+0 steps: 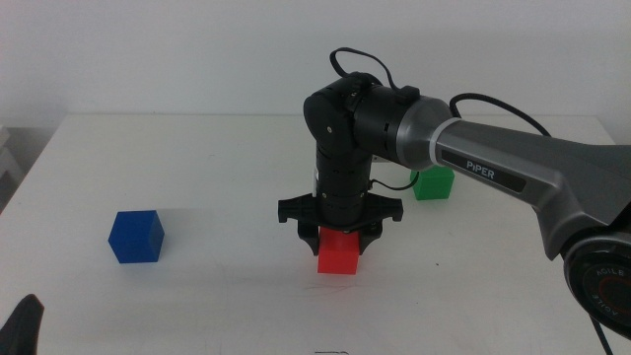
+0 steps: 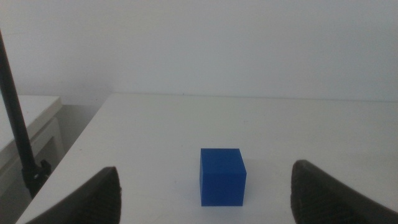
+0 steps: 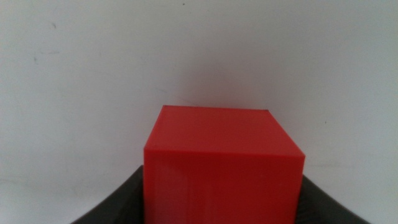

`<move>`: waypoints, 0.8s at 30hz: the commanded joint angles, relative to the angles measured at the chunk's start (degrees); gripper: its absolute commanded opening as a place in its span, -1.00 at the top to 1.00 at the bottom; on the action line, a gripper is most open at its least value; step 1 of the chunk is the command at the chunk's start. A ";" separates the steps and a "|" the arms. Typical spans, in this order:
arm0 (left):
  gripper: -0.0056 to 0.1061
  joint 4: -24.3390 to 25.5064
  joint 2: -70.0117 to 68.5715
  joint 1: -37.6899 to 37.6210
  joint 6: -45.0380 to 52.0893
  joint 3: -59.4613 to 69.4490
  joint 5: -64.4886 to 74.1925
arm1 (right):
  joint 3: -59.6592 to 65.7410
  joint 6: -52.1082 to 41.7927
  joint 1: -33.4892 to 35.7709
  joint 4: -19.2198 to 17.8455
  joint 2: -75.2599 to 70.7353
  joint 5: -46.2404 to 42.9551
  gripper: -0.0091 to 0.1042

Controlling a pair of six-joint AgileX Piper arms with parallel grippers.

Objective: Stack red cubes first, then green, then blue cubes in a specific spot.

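Where the right arm reaches down near the middle of the white table (image 1: pixel 217 296), the red cube (image 1: pixel 338 251) sits pinched between the dark jaws of the right gripper (image 1: pixel 340 235). From the middle view its lower edge looks to be on the tabletop, though I can't quite tell whether it is resting there or held just clear. In the right wrist view the red cube (image 3: pixel 221 165) fills the space between the two jaws, which hug its sides, with bare white table beyond it.

Behind the arm and to the right sits the green cube (image 1: pixel 433 183), partly hidden by the arm's grey forearm, near the red cube but not touching it. Well apart on the left side of the table stands the blue cube (image 1: pixel 135 237), alone and square on its face.

Down at the lower left corner of the middle view only a dark tip of the left gripper (image 1: pixel 22 325) shows, waiting. Its wrist view looks along the table at the blue cube (image 2: pixel 222 176), which stands some way ahead, with the left gripper's jaws spread wide and holding nothing.
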 commanded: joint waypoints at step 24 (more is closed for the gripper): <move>-0.78 -0.37 -1.17 -0.33 -0.54 -0.18 -4.89 | -3.47 0.13 0.66 -3.11 -3.93 2.59 -0.62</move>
